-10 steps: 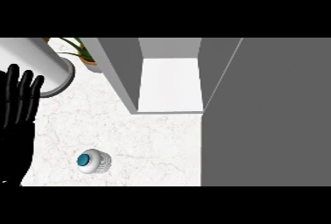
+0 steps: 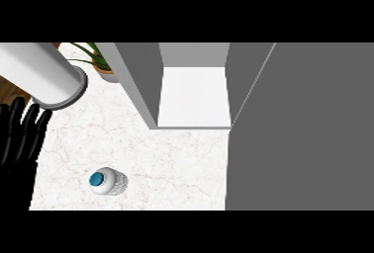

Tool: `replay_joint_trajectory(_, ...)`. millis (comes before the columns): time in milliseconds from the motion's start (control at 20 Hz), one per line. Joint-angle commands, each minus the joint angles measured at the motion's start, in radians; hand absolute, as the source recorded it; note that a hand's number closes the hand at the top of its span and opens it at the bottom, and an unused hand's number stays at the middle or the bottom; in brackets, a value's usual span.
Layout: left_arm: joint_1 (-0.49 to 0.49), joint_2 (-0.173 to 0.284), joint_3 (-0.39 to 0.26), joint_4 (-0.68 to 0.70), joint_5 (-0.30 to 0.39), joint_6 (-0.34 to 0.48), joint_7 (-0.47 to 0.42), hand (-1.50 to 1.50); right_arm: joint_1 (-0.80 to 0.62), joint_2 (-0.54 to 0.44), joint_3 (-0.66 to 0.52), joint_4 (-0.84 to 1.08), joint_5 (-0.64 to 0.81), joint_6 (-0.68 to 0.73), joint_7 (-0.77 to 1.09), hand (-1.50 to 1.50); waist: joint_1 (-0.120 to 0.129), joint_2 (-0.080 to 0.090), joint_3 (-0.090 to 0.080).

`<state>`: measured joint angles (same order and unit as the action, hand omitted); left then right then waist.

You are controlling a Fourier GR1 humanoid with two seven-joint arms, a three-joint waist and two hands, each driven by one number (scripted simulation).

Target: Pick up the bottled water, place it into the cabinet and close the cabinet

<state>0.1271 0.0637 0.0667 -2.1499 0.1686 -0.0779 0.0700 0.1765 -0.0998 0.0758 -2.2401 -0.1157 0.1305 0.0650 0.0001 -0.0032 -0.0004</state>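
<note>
- My black left hand (image 2: 22,131) shows at the left edge of the head view, fingers straight and pointing up the frame, holding nothing, partly over the edge of the white marble table (image 2: 175,158).
- My right hand is nowhere in the view.
- The clear bottled water with its teal cap (image 2: 108,181) stands upright on the table, seen from above, low in the frame and to the right of my left hand, apart from it.
- The grey cabinet (image 2: 191,84) is open ahead of the bottle, its pale floor bare and its grey side wall rising on the left.
- The cabinet's broad grey door (image 2: 300,128) fills the right side of the view, swung open toward me.
- A large white cylinder with a grey rim (image 2: 44,74) lies across the upper left corner, just above my fingertips.
- A green potted plant in a tan pot (image 2: 102,64) sits behind it, beside the cabinet's left wall.
</note>
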Motion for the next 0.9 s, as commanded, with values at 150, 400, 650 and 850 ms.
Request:
replay_joint_trajectory(150,0.177,-0.004,0.019,-0.172,0.095,-0.015,0.126,-1.50,0.183,-0.040,0.040,-0.231,-0.151,0.083,0.120,-1.50,0.000,-0.001,0.000)
replay_joint_trajectory(400,0.256,-0.024,0.007,-0.186,0.045,-0.029,0.116,-1.50,0.273,-0.039,0.079,-0.338,-0.123,0.089,0.126,-1.50,-0.001,0.000,0.000)
replay_joint_trajectory(650,0.285,-0.007,0.026,-0.163,-0.014,-0.037,0.134,-1.50,0.416,-0.029,0.151,-0.371,-0.074,0.122,0.035,-1.50,-0.012,-0.002,0.000)
replay_joint_trajectory(850,0.252,0.010,0.116,-0.020,0.068,-0.080,0.059,-1.50,0.481,-0.045,0.144,-0.383,-0.078,0.133,-0.008,-1.50,-0.014,-0.001,-0.001)
